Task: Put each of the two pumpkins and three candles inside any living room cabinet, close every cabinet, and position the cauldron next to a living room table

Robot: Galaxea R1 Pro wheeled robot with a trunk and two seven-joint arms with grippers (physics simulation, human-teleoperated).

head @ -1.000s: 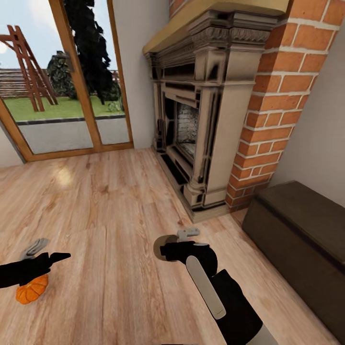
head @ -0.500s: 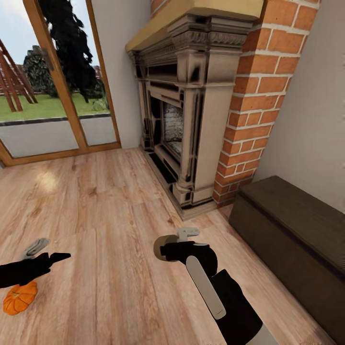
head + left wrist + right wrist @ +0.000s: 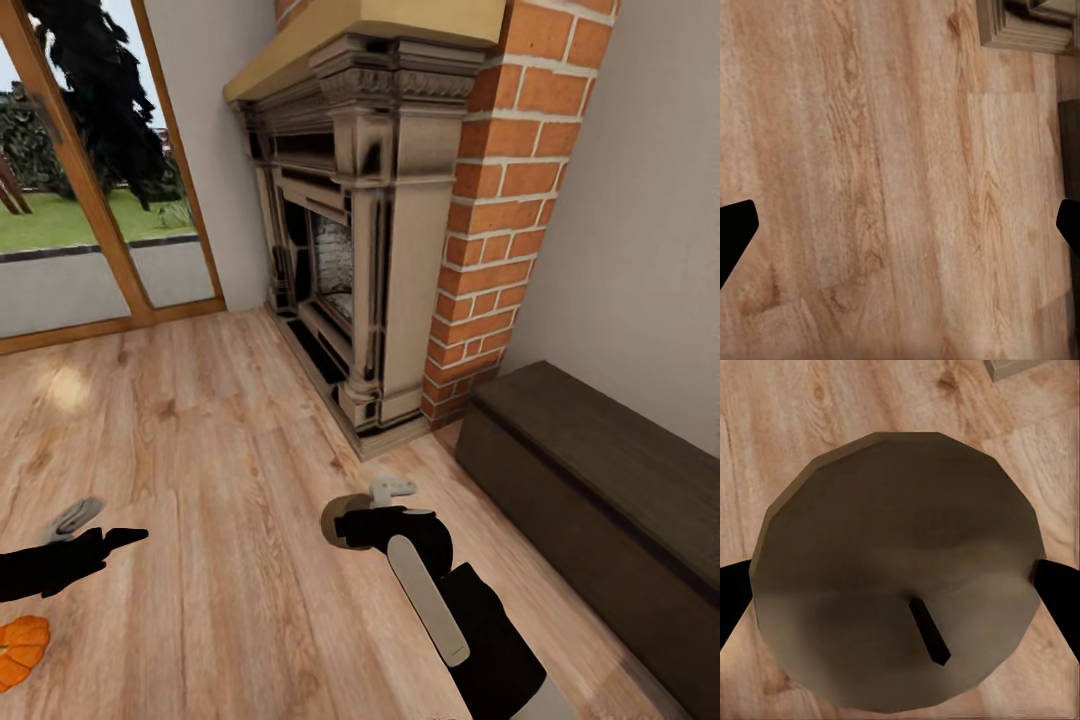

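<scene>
Scene: living-room corner, wood plank floor (image 3: 230,440), ornate fireplace (image 3: 345,240) w/ brick chimney (image 3: 500,200), glass door (image 3: 90,190) to garden at left of head view.
Right gripper (image 3: 345,522): held low over floor in front of fireplace; closed around a round brownish candle (image 3: 900,570), 1 black finger seen at each side of it in right wrist view; dark wick pointed at cam.
Candle: held off the floor, top face toward wrist cam; seen in head view as a tan disc at gripper tip (image 3: 338,515).
Left gripper (image 3: 100,535): hung over bare floor at lower left of head view; fingers spread wide, black tips (image 3: 735,232) at both edges of left wrist view, nothing between them but planks.
Pumpkin (image 3: 20,648): orange, ribbed, on floor at the lower-left edge of head view, partly cut off by frame; below the left arm in pic, not touched by gripper.
Cabinet (image 3: 600,500): long low dark-brown unit against wall, right of fireplace, just beside brick base; front seen closed; well apart from both grippers.
Fireplace base (image 3: 1027,26): corner of it seen in left wrist view, w/ dark edge of cabinet (image 3: 1069,150) nearby.
Right arm (image 3: 470,620): black w/ pale strip, reached fwd from lower right of head view.
</scene>
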